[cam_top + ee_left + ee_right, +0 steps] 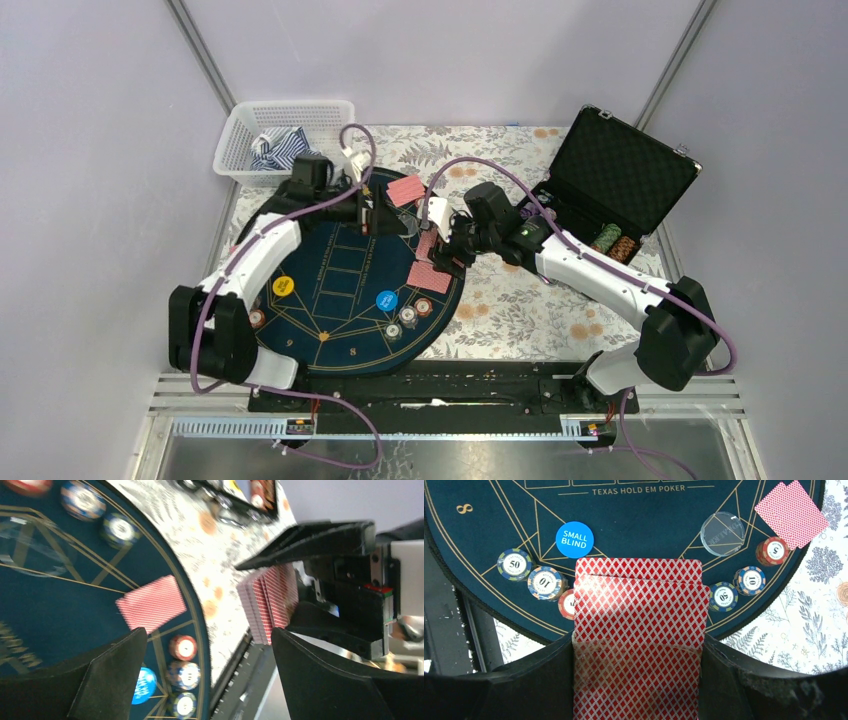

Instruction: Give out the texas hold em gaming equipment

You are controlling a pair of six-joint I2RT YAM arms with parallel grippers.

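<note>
Your right tool (638, 650) clamps the deck (638, 605) by its long edges, backs up, over the edge of the mat (649, 525), so the top cards are free to slide off. Your left tool (207, 635) faces it, jaws spread and gripping nothing, likely posed to draw one card. A dealt pair (792, 511) already lies at the mat's rim beside chips (772, 550), marking one seat served.

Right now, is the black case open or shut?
Open. The case has its lid raised, foam lining facing the top camera, and chip stacks show inside.
</note>
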